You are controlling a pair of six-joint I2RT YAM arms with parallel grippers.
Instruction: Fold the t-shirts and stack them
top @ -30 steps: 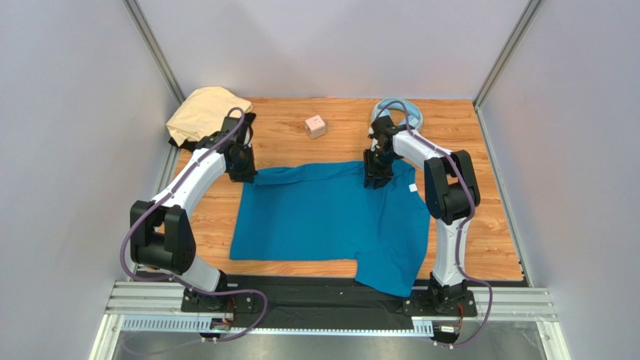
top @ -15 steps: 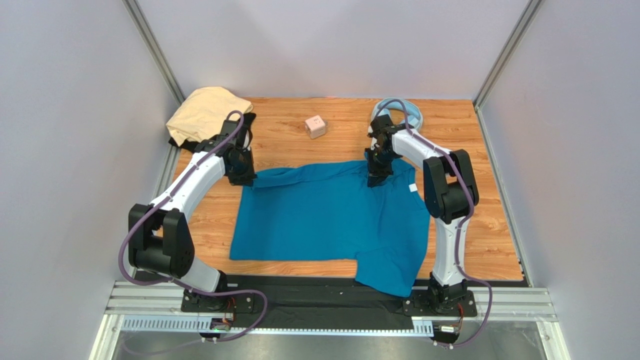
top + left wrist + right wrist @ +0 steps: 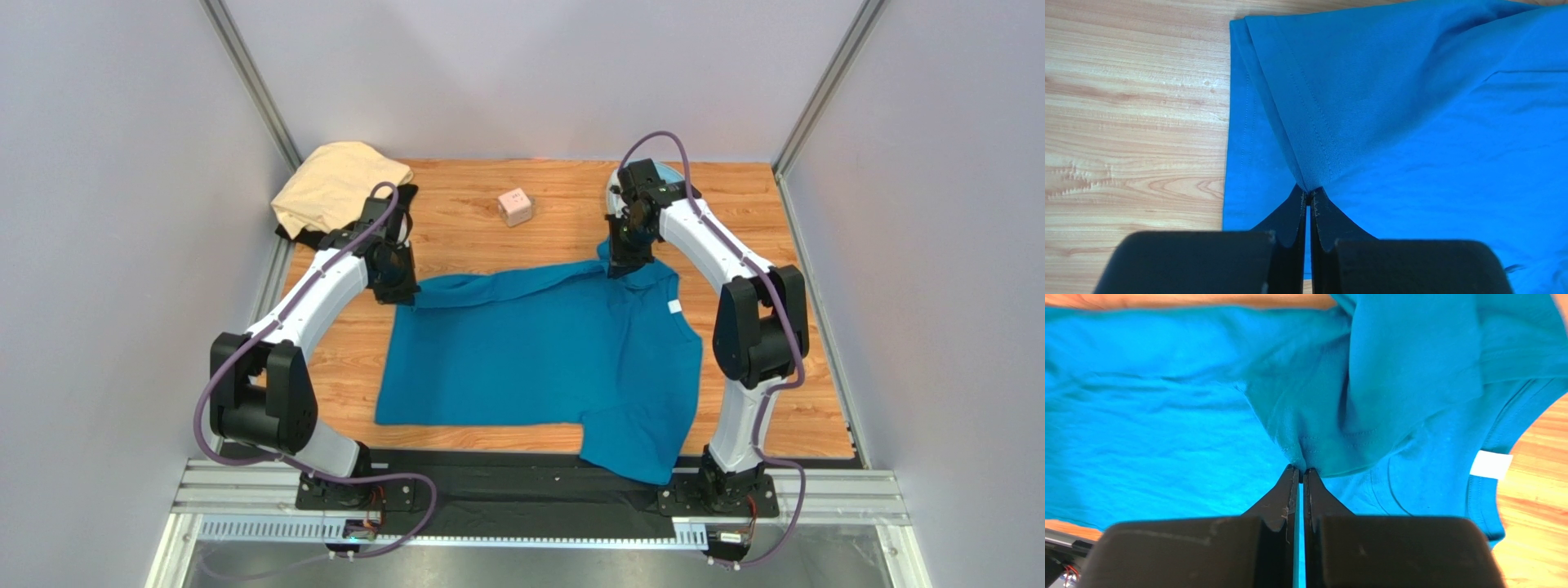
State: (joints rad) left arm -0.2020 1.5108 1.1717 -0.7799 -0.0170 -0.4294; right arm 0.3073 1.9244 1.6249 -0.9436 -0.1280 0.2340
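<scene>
The left gripper (image 3: 399, 284) and right gripper (image 3: 622, 261) each clamp the far edge of the teal shirt (image 3: 540, 355), which spreads nearward, long axis left to right.

— Plain teal-blue shirt (image 3: 540, 355), no print, stitching in matching thread. Small white tag (image 3: 1491, 464) by the collar.
— Logged. Pale tan shirt (image 3: 329, 178), plain as well; sliver of black cloth (image 3: 409, 194) at its edge.
— Orange-brown table (image 3: 810, 380), wood grain with darker streaks; paler in the left wrist view.
— Pink cube (image 3: 516, 206). Any marks on the faces?
— Small dark ones. White left arm (image 3: 321, 288) and right arm (image 3: 705, 239), black joints, purple cables (image 3: 209, 392).
— Pale grey walls (image 3: 123, 245).
</scene>
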